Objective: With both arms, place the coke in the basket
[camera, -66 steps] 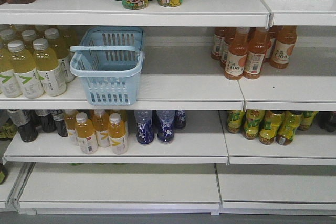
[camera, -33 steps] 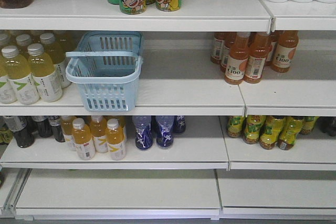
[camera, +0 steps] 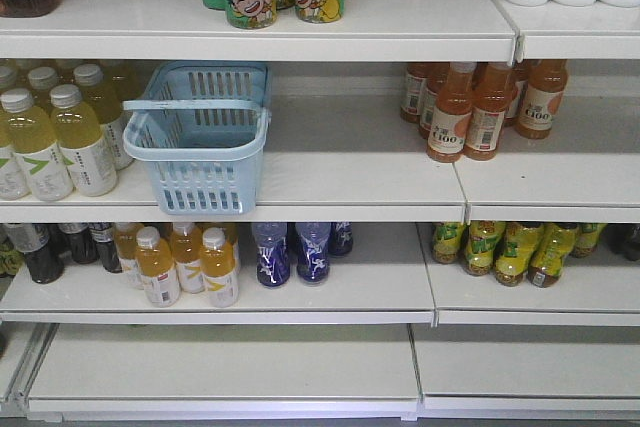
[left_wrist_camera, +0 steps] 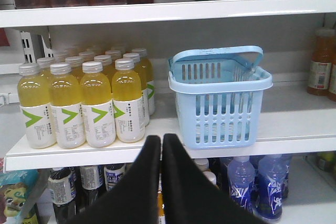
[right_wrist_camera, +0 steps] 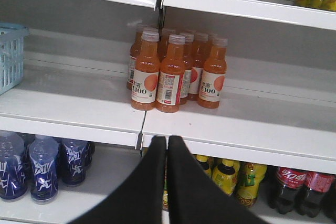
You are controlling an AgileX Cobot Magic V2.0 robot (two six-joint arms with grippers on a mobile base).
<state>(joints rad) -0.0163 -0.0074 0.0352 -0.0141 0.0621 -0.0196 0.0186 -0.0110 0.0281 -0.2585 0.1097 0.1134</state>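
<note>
1. On the middle shelf [camera: 350,172] stands one basket [camera: 205,187], at the front edge.
2. Bare shelf separates it from the orange bottles [camera: 470,107]; yellow bottles [camera: 60,137] stand just beside it.
3. Two grippers, both pinched closed: left gripper [left_wrist_camera: 161,148] is below the basket, right gripper [right_wrist_camera: 167,148] is below the orange bottles.

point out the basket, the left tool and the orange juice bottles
basket [camera: 205,187]: front view, slotted front wall
left tool [left_wrist_camera: 161,139]: left wrist view, between its tips
orange juice bottles [right_wrist_camera: 169,87]: right wrist view, front bottle's label
</note>
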